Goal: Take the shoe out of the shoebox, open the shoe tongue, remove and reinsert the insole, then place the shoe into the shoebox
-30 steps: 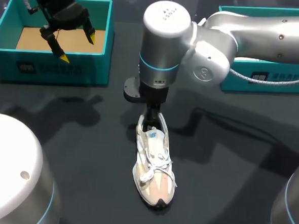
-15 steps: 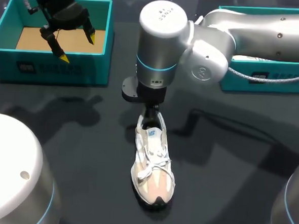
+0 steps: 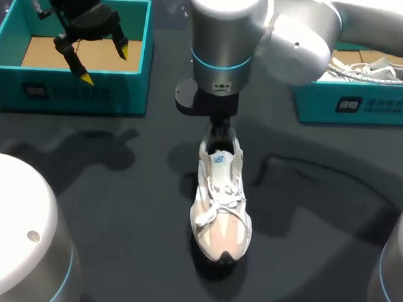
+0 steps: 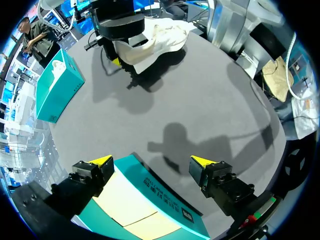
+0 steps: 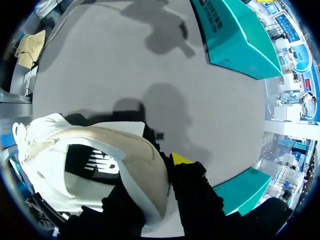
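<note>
Head view
- left gripper (image 3: 104,63): upper left of frame, hanging over the open teal shoebox (image 3: 75,92); fingers spread wide, nothing between them.
- right arm (image 3: 291,33): enters from upper right, wrist at top centre, pointing straight down.
- right gripper (image 3: 220,133): at the heel of the shoe (image 3: 222,210), mostly hidden by the wrist.
- shoe: centre of frame held above the dark table (image 3: 102,206), outside both boxes, toe toward the lower edge, laces tied.
- second shoebox (image 3: 355,105): upper right, another pale shoe inside it.

Left wrist view
- left gripper (image 4: 150,161): released, both yellow tips apart over the shoebox (image 4: 165,195) wall and cardboard floor.
- shoe (image 4: 160,35): far ahead, held above the table, right gripper (image 4: 117,47) at its heel.
- second shoebox (image 4: 55,85): beside the shoe, well apart.

Right wrist view
- right gripper (image 5: 157,172): clenched on the heel collar of the shoe (image 5: 85,150); one yellow tip outside the heel, the other finger inside the opening.
</note>
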Tool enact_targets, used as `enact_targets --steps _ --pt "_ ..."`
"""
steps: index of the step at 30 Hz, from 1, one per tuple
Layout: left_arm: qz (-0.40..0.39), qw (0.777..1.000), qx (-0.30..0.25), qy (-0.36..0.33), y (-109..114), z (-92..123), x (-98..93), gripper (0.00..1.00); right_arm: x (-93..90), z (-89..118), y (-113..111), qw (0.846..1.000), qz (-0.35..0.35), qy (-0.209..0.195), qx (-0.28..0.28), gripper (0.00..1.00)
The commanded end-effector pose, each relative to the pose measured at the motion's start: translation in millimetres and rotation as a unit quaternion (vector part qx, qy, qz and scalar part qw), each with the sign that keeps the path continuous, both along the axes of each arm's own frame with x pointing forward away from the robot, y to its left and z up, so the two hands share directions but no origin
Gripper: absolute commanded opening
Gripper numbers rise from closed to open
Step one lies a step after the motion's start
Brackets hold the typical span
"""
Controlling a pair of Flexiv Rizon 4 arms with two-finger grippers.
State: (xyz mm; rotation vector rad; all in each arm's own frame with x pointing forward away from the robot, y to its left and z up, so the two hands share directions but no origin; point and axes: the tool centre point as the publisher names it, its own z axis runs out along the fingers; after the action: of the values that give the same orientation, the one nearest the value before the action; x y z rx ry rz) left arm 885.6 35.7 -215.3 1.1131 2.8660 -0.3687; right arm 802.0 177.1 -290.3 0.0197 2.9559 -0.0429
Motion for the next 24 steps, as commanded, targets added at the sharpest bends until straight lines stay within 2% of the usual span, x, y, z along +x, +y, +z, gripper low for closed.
enact_targets --steps 1,2,19,24 --pt "0.0 1.0 0.001 0.0 0.1 0.3 0.3 1.0 -5.4 57.5 -14.9 1.0 0.003 -0.004 0.006 0.0" --pt "0.0 1.0 0.001 0.0 0.1 0.3 0.3 1.0 -4.5 63.4 -16.0 1.0 -0.006 -0.002 0.0 0.0" --pt "0.0 1.0 0.001 0.0 0.1 0.3 0.3 1.0 -4.5 63.4 -16.0 1.0 -0.006 -0.002 0.0 0.0" --pt "0.0 1.0 0.001 0.0 0.1 0.3 0.3 1.0 -1.1 92.5 -35.3 0.999 -0.043 -0.021 -0.003 0.0"
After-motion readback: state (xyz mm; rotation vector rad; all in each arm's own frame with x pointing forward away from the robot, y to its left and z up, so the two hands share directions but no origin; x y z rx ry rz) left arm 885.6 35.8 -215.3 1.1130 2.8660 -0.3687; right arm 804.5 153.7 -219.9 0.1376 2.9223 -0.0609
